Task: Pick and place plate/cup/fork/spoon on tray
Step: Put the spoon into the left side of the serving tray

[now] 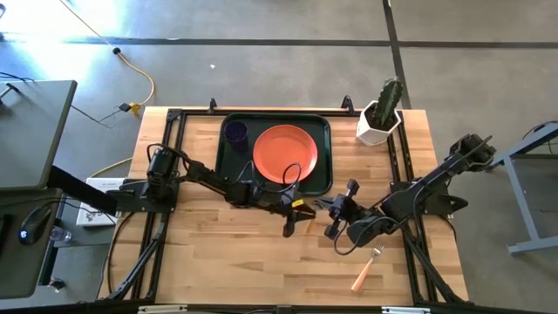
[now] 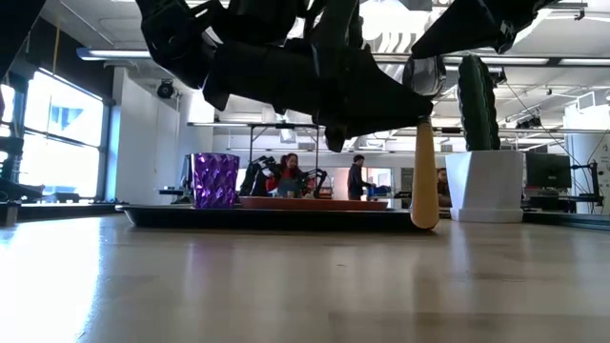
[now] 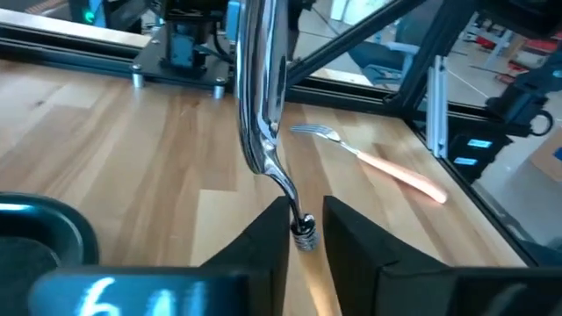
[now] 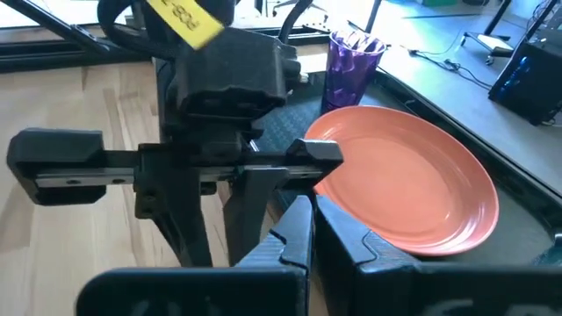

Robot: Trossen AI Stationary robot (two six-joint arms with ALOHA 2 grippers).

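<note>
My left gripper point(image 1: 295, 216) is just in front of the dark green tray's point(image 1: 329, 166) near edge, closing around the spoon point(image 3: 263, 105). The spoon's wooden handle point(image 2: 424, 176) hangs down. My right gripper point(image 1: 336, 222) is close by on the right; its fingers point(image 4: 294, 233) are shut on the spoon's bowl end, facing the left gripper. The orange-red plate point(image 1: 285, 154) lies flat in the tray. The purple cup point(image 1: 235, 133) stands in the tray's far left corner. The fork point(image 1: 368, 266) lies on the table at the near right, its tines toward the far side. My left gripper is about to pinch the spoon between its two fingers at the ferrule point(image 3: 305, 235), where the metal neck meets the wooden handle. The spoon stands about upright between these fingers, its bowl up in front of the wrist camera. The handle's end point(image 2: 424, 221) hangs just above the table.
A white pot with a cactus point(image 1: 379, 118) stands at the far right beside the tray. Black frame rails run along the table's left and right sides. Bare wood lies at the near left and near middle.
</note>
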